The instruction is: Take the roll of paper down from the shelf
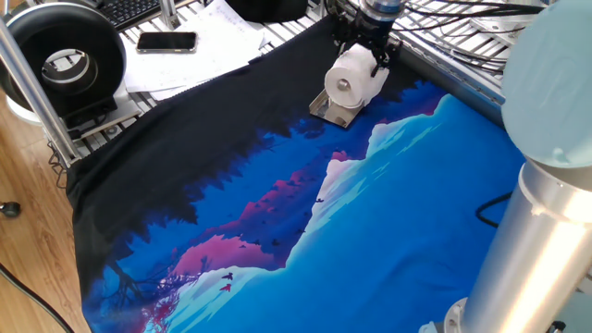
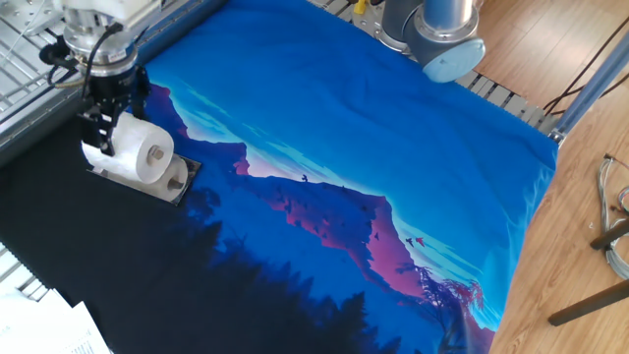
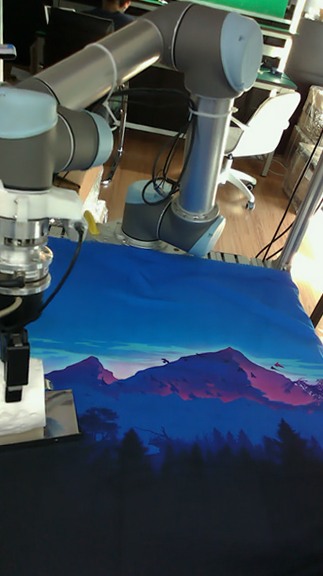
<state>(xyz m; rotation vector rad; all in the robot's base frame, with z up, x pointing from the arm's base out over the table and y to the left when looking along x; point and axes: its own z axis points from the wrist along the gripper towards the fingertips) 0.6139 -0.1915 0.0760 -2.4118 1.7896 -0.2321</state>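
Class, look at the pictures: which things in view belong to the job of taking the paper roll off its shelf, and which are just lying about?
Belong to the job:
- roll of paper, on the shelf
- shelf, silvery holder under the roll
- pincer, down at the roll's back end

Just lying about:
- black spool
- phone
- loose papers
- keyboard

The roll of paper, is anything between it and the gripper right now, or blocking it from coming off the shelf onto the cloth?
Nothing visible. The gripper is already down around the back end of the roll of paper, which sits on the shelf. The blue and black cloth beside the shelf is bare.
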